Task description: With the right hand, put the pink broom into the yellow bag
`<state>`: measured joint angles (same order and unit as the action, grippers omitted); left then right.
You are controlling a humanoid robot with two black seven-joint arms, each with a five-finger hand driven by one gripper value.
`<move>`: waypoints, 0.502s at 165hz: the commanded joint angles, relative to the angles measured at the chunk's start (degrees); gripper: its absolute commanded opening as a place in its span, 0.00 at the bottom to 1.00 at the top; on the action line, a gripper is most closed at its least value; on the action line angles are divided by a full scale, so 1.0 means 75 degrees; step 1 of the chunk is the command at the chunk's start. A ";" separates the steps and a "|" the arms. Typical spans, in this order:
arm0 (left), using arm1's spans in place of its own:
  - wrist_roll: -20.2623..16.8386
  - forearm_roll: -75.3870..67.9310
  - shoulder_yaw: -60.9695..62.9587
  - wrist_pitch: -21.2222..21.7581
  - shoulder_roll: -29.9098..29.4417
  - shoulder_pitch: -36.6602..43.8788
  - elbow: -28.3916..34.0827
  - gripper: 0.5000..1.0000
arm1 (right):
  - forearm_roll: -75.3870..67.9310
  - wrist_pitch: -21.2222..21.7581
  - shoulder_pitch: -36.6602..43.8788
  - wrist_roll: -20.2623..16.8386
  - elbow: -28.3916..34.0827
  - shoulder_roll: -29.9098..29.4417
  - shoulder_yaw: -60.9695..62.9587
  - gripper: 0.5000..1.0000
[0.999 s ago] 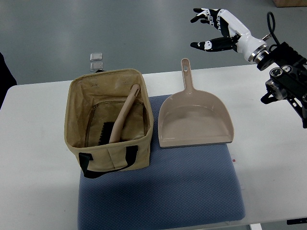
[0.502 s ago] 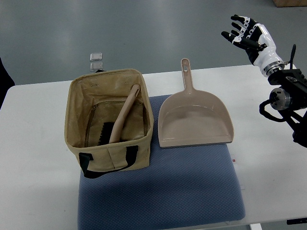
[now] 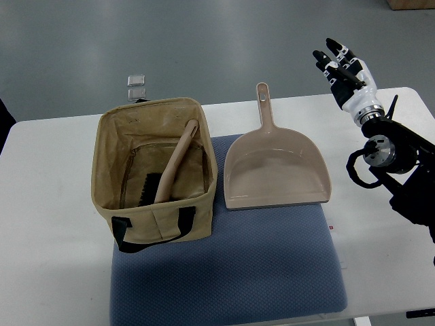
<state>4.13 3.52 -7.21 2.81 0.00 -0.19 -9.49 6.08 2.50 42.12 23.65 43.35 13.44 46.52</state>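
The pink broom (image 3: 174, 165) lies inside the yellow bag (image 3: 153, 170), its handle leaning against the bag's far right rim and its dark bristles low at the bottom. The bag stands open on the left part of a blue mat (image 3: 272, 265). My right hand (image 3: 342, 64) is raised at the upper right, beyond the table's far edge, fingers spread and holding nothing. It is well apart from the bag and the broom. The left arm does not show.
A pink dustpan (image 3: 275, 170) lies on the mat right of the bag, handle pointing away. The white table (image 3: 47, 272) carries the mat. Two small square tiles (image 3: 136, 85) lie on the floor behind the table.
My right hand has swung from pointing left to pointing upward, and the arm has drawn lower and closer over the table's right side. Bag, broom and dustpan have not moved.
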 commanded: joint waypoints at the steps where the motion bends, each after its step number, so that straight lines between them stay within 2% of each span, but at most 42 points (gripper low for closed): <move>1: 0.0001 0.0000 0.0000 0.0000 0.0000 0.0002 0.0000 1.00 | 0.0245 0.0147 -0.0038 0.0022 -0.0003 -0.0140 -0.0015 0.86; 27: 0.0001 0.0000 0.0000 0.0000 0.0000 0.0002 0.0000 1.00 | 0.0901 0.0194 -0.0097 0.0045 -0.0015 -0.0152 -0.0038 0.86; 83: 0.0001 0.0000 0.0000 0.0000 0.0000 0.0002 0.0000 1.00 | 0.1288 -0.0204 -0.0167 0.0069 -0.0015 -0.0187 0.0032 0.86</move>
<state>4.13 3.52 -7.21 2.81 0.00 -0.17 -9.49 15.70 1.32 41.21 24.11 43.24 12.04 46.52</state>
